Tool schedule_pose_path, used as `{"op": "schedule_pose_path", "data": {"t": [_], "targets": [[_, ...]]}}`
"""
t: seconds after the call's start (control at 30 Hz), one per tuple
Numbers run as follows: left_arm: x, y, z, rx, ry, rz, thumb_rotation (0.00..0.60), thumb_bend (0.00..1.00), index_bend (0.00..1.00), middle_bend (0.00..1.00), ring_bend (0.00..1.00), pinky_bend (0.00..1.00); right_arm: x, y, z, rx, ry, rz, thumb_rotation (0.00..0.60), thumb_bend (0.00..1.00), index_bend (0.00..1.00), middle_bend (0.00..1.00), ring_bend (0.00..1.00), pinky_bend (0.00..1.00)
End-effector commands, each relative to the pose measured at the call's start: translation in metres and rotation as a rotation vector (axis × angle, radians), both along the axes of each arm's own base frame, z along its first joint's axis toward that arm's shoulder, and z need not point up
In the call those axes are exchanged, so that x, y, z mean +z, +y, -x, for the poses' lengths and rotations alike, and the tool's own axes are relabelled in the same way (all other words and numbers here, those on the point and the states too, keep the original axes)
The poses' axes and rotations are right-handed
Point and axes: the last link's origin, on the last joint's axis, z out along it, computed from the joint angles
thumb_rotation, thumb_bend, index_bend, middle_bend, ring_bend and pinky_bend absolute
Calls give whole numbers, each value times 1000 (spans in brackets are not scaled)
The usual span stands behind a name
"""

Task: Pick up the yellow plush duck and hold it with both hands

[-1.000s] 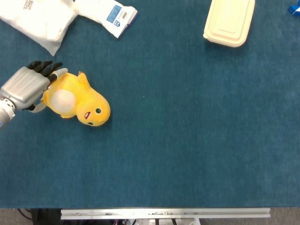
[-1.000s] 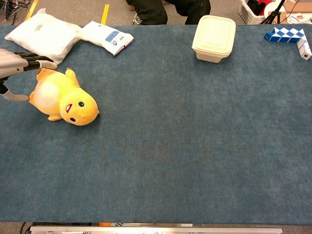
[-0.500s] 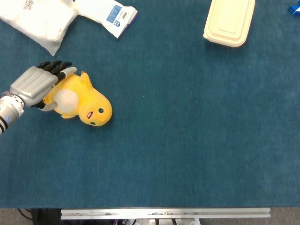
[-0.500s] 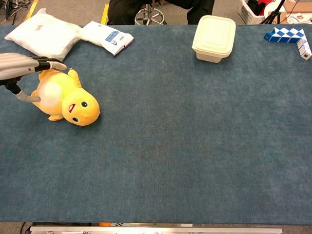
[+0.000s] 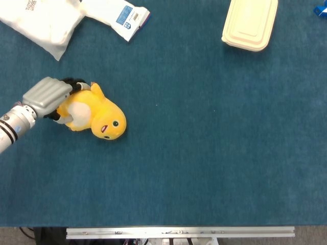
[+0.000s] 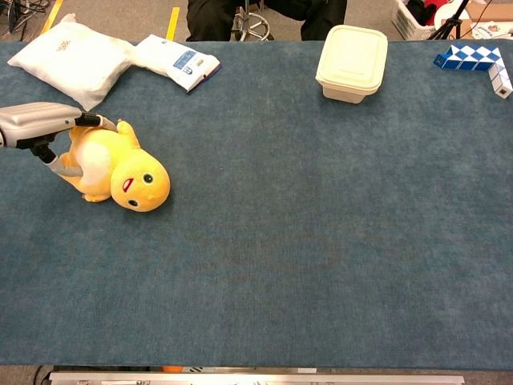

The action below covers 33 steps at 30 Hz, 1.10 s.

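Change since one second ago: the left hand (image 5: 47,96) has advanced toward the table centre and its fingers have curled over the duck's body; the duck has shifted slightly the same way.

Blue felt-covered table (image 5: 214,148): carries every item below.

Yellow plush duck (image 5: 94,112), landmark: lies on its side at the left part of the table, white belly patch showing, head with black eye and red mouth pointing away from the hand, small arm at the top.

Left hand, grey metal back with black fingers (image 6: 99,120): just left of the duck and touching it. The fingers wrap over the duck's upper back and the thumb comes in under its belly side in the chest view, so the body sits between them; the duck rests on the table, not lifted.

Right hand: in neither view.

White plastic pillow bag (image 5: 43,21): beyond the duck, far left corner.

Cream lidded plastic food box (image 5: 249,23): far right of the duck, lid closed, contents hidden.

White and blue flat packet (image 5: 119,15): beyond the duck, touching the pillow bag.

Blue and white folding snake puzzle (image 6: 477,62): far right of the duck, beyond the food box.
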Motion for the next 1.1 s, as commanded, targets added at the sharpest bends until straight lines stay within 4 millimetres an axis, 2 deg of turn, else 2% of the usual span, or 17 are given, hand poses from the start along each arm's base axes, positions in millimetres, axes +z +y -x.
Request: {"op": "schedule_pose_path", "data": {"t": [0.03,0.17,0.5,0.8,1.1], "targets": [[-6,0,1,6,-4,19,600,277,492,320,324,559,-1,-1,-1,3,0,-4,600,174,140,262,90,185],[-2,3,-2,61,-65,16,600,278,586,457,448,648,-2,-4,-6,23,1,-11,600,174,140,266,96,191],[15,3,-7,150,-172,34,600,278,646,587,530,727,-6,-10,-11,50,-9,-27,600,174,140,268,101,201],[27,4,-14,213,-279,22,600,277,663,606,537,733,-7,-15,-16,74,-9,-43,600,174,140,269,101,202],[43,0,-34,325,-454,40,600,277,654,606,537,734,-22,-30,-41,198,-8,-109,600,174,140,269,103,209]]}}
